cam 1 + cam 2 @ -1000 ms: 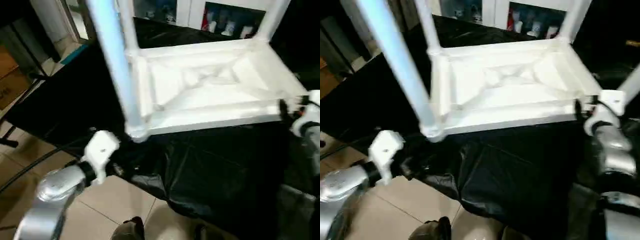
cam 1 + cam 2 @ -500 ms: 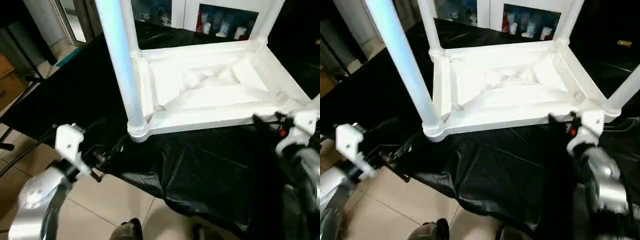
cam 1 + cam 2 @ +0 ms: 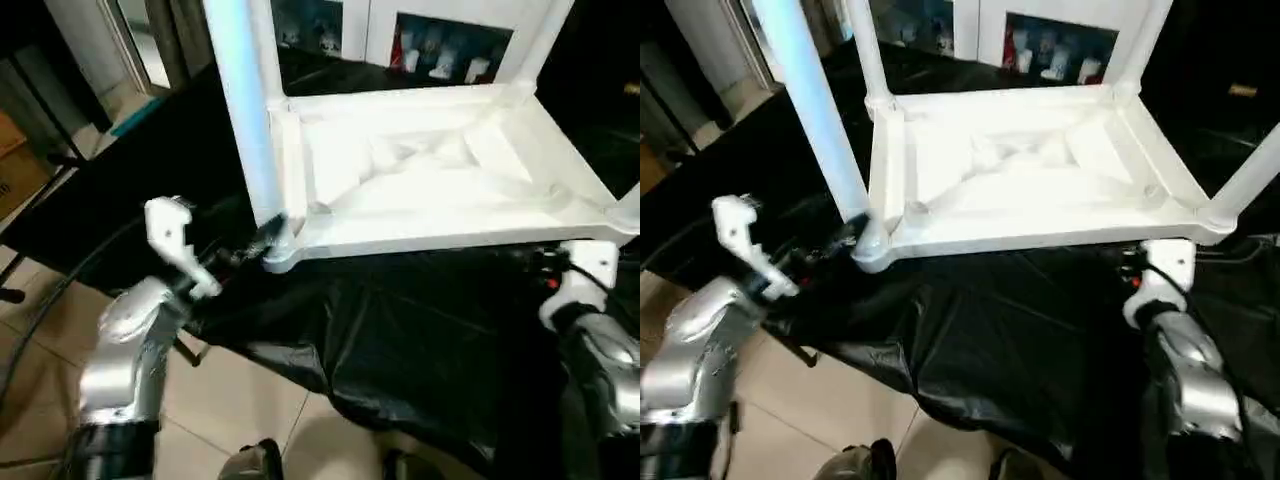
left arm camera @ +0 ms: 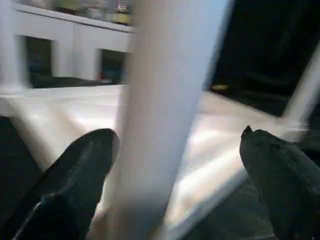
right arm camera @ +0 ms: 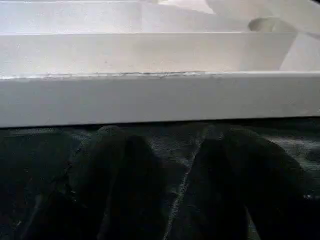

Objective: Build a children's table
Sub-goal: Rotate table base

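- Clearly the assembly is far along: the children's table (image 3: 430, 190) lies upside down on a counter draped in black sheet (image 3: 420, 330), ribbed underside up, and four legs stand in its corner sockets.
- Starting at 9 o'clock in the head views, the left gripper (image 4: 177, 172) has its two black fingers (image 4: 75, 175) spread wide on either side of the near-left leg (image 3: 245, 110), just above the socket at the tabletop's 7 o'clock corner. The fingers do not appear to press the tube yet; they flank it with room to spare.
- Toward 12 o'clock, beyond the tabletop, a white cabinet with glass doors (image 3: 400, 30) stands behind the counter, and two far legs rise from the back corners.
- At 4 o'clock, the right gripper (image 5: 175, 165) hovers low over the black sheet, just before the tabletop's near edge (image 5: 160, 97), not touching it. Its fingers look fairly close together here, yet nothing lies between them, so it reads as parted and empty.
- Judging by this, the step in hand is turning or shifting the table by the near-left leg.
- Next, the left gripper would probably need to close on the tube and push it so that the whole table turns on the slick sheet, while the right does not hold the tabletop still.
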Tool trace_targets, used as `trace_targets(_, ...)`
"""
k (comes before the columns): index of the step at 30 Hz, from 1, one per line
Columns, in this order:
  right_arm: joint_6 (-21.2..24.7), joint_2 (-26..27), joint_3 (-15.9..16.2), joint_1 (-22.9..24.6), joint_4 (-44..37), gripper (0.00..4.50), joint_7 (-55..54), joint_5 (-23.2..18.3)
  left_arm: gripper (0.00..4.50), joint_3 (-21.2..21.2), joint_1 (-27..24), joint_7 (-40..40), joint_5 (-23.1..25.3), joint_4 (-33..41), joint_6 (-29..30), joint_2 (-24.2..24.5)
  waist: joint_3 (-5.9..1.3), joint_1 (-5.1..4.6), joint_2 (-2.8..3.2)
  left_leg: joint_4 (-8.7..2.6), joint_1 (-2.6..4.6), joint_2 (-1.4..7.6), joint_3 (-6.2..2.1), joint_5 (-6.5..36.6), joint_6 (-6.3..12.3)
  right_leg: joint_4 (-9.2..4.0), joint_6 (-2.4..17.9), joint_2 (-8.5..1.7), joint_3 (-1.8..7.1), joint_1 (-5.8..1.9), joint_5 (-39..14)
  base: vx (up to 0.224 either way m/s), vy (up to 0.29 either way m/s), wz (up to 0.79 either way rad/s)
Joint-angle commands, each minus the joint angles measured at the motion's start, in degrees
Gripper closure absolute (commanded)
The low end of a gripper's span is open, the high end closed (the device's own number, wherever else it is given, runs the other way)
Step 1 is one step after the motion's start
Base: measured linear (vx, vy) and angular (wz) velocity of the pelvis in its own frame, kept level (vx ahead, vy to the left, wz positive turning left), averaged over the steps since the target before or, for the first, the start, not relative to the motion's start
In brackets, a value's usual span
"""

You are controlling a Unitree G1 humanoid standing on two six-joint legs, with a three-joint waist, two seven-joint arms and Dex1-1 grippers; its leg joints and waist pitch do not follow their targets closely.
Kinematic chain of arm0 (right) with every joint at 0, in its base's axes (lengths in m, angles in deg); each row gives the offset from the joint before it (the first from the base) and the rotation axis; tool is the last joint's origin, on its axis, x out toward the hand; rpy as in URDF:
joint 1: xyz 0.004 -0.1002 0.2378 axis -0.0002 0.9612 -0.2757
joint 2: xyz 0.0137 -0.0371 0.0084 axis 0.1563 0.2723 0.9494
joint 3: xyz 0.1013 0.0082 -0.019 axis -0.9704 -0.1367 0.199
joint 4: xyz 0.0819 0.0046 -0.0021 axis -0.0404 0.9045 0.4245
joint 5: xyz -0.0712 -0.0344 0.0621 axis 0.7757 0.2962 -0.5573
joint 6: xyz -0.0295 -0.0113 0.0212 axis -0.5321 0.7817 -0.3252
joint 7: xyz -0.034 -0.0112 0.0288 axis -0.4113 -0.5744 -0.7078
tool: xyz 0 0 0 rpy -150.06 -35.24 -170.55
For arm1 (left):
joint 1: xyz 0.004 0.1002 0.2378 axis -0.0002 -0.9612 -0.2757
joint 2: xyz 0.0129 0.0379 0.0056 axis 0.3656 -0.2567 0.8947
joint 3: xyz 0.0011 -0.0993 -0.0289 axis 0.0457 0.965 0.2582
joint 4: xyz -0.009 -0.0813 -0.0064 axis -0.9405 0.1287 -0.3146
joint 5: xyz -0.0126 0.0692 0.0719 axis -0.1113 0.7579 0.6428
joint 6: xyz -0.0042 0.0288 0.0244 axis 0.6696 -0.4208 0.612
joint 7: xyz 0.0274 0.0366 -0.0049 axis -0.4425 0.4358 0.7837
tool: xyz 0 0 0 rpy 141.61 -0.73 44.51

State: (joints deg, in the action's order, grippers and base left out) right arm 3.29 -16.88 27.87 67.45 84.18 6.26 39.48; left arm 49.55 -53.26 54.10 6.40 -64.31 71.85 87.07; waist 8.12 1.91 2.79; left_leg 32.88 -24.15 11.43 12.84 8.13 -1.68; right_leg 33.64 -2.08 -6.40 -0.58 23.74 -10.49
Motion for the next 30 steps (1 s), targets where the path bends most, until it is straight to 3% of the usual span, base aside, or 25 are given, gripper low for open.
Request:
trace_targets(1,0.86,1.07,1.72,-2.21,3.88,0.81,-1.07,1.98,0.05,-2.88,0.08,6.39,-3.60,0.30,3.16,0.35,-5.24,0.09,-1.65,-2.81,1.96,0.61,-0.73,6.79,5.72,-2.52,14.20,-0.36,0.33,-2.08,-4.46,0.000,0.000,0.00)
trace_targets(4,-0.08,1.87,2.75,-4.61,6.77,0.81,-0.91,2.80,0.05,-5.25,0.88,9.49,-3.86,-0.66,4.91,0.81,-5.39,0.12,-1.92,-2.64,2.37,0.87,-0.57,8.17,5.97,-2.62,14.20,-0.30,0.49,-1.83,-5.73,0.000,0.000,0.00)
trace_targets(5,-0.17,2.15,2.85,-5.45,7.64,0.81,-0.94,2.90,0.05,-5.98,1.53,10.04,-3.19,-1.88,4.49,0.92,-5.36,0.07,-1.76,-2.66,2.36,0.86,-0.59,8.30,5.95,-2.61,14.28,-0.32,0.49,-1.79,-6.07,0.000,0.000,0.00)
trace_targets(10,-1.03,2.68,3.53,-7.82,10.47,0.81,-0.52,3.68,0.05,-7.91,3.46,11.79,-1.94,-4.69,3.32,0.87,-5.35,-0.01,-1.80,-2.85,2.38,0.82,-0.68,10.94,3.63,-2.88,12.64,-0.25,0.57,-1.87,-9.48,0.000,0.000,0.00)
trace_targets(12,-1.89,3.00,4.14,-9.55,12.66,0.81,-0.17,4.31,0.05,-9.87,4.17,13.90,-2.39,-4.54,4.33,0.97,-5.49,-0.10,-1.45,-2.76,2.31,0.72,-0.67,11.01,3.16,-2.82,13.09,-0.28,0.49,-1.81,-9.05,0.000,0.000,0.00)
trace_targets(18,-3.77,4.16,5.15,-13.38,17.31,0.81,0.56,5.35,0.05,-17.30,3.18,20.46,-7.57,3.25,12.90,1.40,-5.77,-0.24,-1.24,-2.75,2.22,0.85,-0.79,10.67,3.12,-2.40,14.66,-0.38,0.36,-2.16,-7.16,0.000,0.000,0.00)
trace_targets(20,-4.19,4.82,5.75,-14.33,18.36,0.81,1.03,5.64,0.05,-20.53,2.89,21.68,-8.47,5.62,14.57,0.65,-5.80,-0.36,-1.47,-2.73,2.16,0.87,-0.77,10.83,3.35,-2.39,14.83,-0.30,0.29,-2.19,-7.17,0.000,0.000,0.00)
trace_targets(23,-4.63,6.45,7.55,-15.37,19.11,0.81,2.50,6.20,0.05,-23.91,4.75,20.93,-5.85,2.68,11.27,-3.84,-6.02,-0.81,-1.73,-2.52,1.94,0.79,-0.73,10.82,3.62,-2.44,15.15,-0.39,0.36,-2.43,-6.53,0.000,0.000,0.00)
trace_targets(26,-4.99,7.06,8.04,-16.00,19.85,0.81,2.89,6.46,0.05,-24.20,6.17,20.04,-4.01,0.08,9.29,-5.48,-6.36,-1.48,-1.89,-2.23,1.56,0.63,-0.79,9.77,4.47,-2.27,15.29,-0.39,0.29,-2.93,-5.16,0.000,0.000,0.00)
trace_targets(30,-6.33,8.69,8.95,-18.26,22.75,0.81,3.05,7.54,0.05,-23.60,10.86,14.79,1.45,-7.77,4.63,-9.24,-6.31,-1.76,-1.86,-2.00,1.89,0.64,-0.67,11.40,4.11,-2.65,15.66,-0.42,0.32,-2.62,-7.33,0.000,0.000,0.00)
